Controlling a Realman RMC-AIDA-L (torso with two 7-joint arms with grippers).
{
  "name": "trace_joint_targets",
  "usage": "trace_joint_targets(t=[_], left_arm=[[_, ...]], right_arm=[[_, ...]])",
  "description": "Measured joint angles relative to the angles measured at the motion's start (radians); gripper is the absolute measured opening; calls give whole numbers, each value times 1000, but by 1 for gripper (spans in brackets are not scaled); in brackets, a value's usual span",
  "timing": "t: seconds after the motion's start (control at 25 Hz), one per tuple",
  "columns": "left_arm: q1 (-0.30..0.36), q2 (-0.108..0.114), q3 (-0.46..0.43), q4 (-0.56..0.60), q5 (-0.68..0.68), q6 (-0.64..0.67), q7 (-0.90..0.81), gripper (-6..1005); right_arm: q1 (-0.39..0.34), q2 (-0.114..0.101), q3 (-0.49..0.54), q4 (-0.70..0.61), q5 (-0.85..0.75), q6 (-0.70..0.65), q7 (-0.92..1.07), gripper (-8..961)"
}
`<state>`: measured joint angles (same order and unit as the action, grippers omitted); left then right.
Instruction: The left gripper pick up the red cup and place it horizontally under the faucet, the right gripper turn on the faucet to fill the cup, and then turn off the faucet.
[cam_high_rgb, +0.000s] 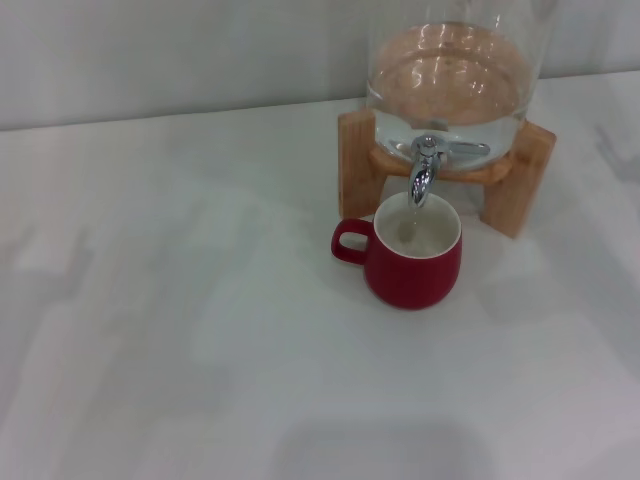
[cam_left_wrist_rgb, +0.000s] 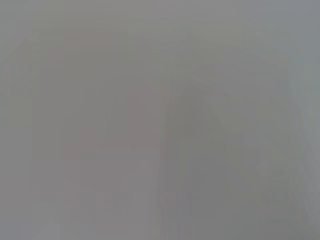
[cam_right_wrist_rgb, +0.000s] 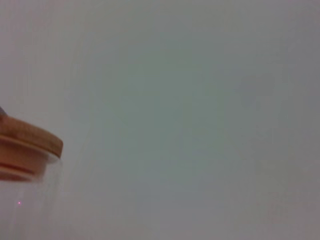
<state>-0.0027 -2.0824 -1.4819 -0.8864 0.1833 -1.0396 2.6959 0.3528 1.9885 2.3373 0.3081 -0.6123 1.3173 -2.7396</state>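
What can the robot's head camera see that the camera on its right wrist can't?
Only the head view shows the red cup standing upright on the white table, right under the faucet, with its handle pointing to the robot's left. It also shows the wooden stand and the water in the jar. Only the right wrist view shows the jar's wooden lid. Both show the glass jar. Neither view shows a gripper.

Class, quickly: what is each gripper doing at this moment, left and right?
Left gripper: not in view in any picture; state cannot be told.
Right gripper: not in view either; state cannot be told.
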Motion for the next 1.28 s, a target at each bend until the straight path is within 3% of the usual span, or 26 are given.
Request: trace_joint_targets(t=[0.16, 0.6, 0.88, 1.28], left_arm=[[-22, -2, -86, 58, -25, -23, -1, 607], [-70, 1, -185, 148, -86, -113, 3, 857], [-114, 4, -234, 233, -86, -124, 3, 853], [-117, 4, -245, 240, -81, -126, 1, 853]], right_arm=[[-13, 6, 0, -1, 2, 51, 7, 667], [-84, 15, -46, -50, -6, 272, 41, 667], [-99, 12, -198, -45, -7, 302, 41, 667], [-115, 0, -358, -40, -12, 335, 46, 657]])
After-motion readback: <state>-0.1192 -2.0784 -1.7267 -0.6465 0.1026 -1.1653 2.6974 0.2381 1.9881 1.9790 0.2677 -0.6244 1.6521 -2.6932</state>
